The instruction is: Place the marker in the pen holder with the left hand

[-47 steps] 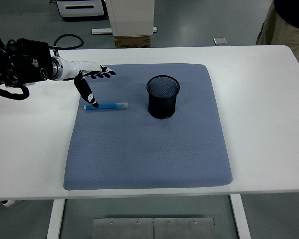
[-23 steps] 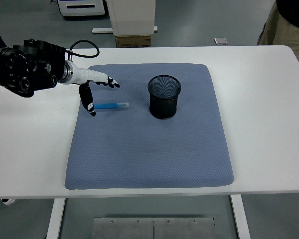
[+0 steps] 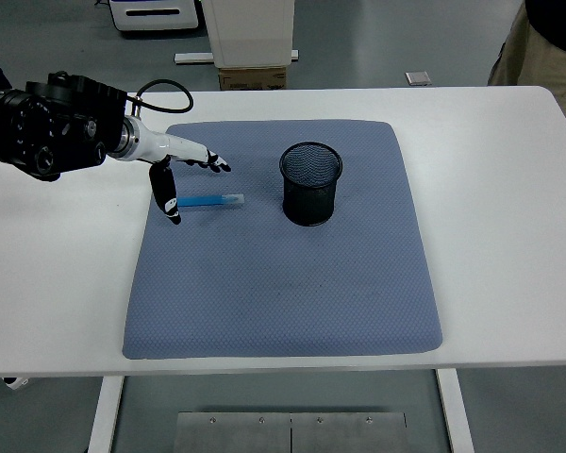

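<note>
Reaching in from the left, our left hand (image 3: pixel 177 172) hangs over the blue mat (image 3: pixel 281 236) with its fingers spread apart, holding nothing. One finger points down right beside the marker's (image 3: pixel 210 201) dark blue end, though we can't tell if it's actually touching. That marker lies flat on the mat (pale blue barrel, pointing toward the holder). The holder (image 3: pixel 310 183) is a black mesh cup standing upright on the mat, a bit to the marker's right and apart from it. All of it sits on the white bench (image 3: pixel 509 236). A person (image 3: pixel 547 38) shows at the top right corner.
</note>
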